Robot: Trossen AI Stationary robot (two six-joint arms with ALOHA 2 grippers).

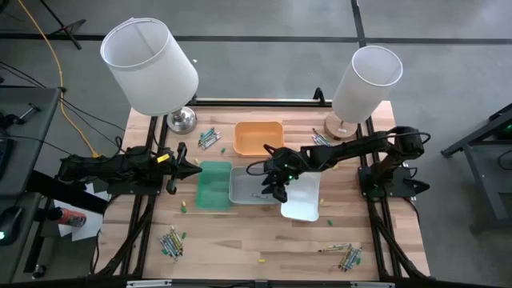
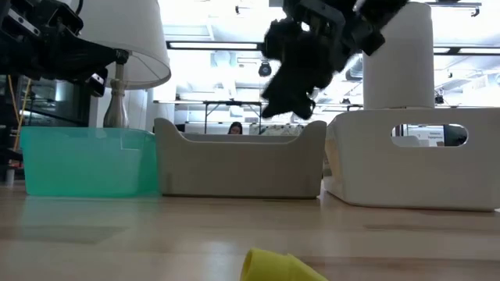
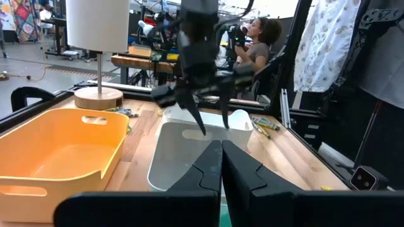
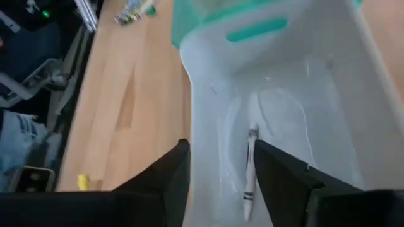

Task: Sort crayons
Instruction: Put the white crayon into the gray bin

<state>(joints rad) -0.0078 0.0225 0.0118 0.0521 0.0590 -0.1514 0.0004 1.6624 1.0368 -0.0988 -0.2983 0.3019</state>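
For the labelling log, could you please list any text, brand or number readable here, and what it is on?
None can be read.
Crayon in the grey tray: dark marks on its wrapper, too blurred to read.
Red can beside the table: label too small to read.

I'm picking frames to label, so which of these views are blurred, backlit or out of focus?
Low view: the right gripper is a dark, smeared silhouette against bright ceiling lights, and the yellow crayon up close is out of focus. Right wrist view: soft, though the grey crayon in the grey tray is readable. High view: evenly lit and sharp.
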